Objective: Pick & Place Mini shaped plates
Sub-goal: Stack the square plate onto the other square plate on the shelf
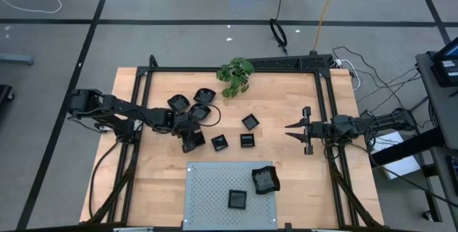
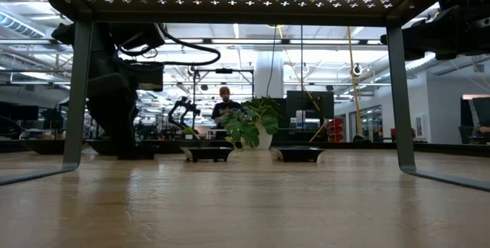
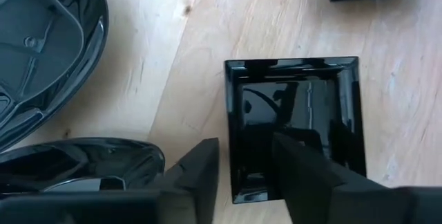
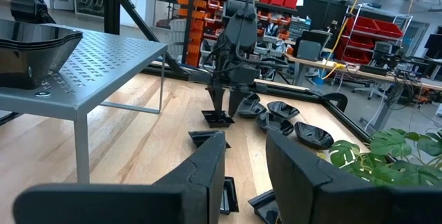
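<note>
Several small glossy black plates lie on the wooden table: rounded ones [image 1: 205,94] near the far left, square ones [image 1: 250,122] [image 1: 247,140] in the middle. Two more plates [image 1: 237,198] [image 1: 265,180] sit on the grey perforated panel [image 1: 207,189]. My left gripper [image 1: 192,142] [image 3: 245,175] points down, open, over a square plate [image 3: 297,113]. One finger [image 3: 200,172] stands outside the plate's side wall [image 3: 232,134] and the other [image 3: 300,172] inside it. My right gripper [image 1: 292,130] [image 4: 245,175] hovers open toward the table's right side, touching nothing. My left gripper comes at the square plate from above, astride its side wall [image 3: 232,155], with a gap showing on both sides of the wall. The plate lies flat on the table. Whether a fingertip touches the plate's floor, I cannot tell.
A green leafy plant [image 1: 236,76] stands at the far edge. The grey panel is a raised shelf on legs [image 2: 76,87] at the near edge. Rounded plates [image 3: 41,44] [image 3: 76,162] lie close beside the left gripper. A black frame [image 1: 325,110] borders the table. A person [image 2: 224,99] is far behind.
</note>
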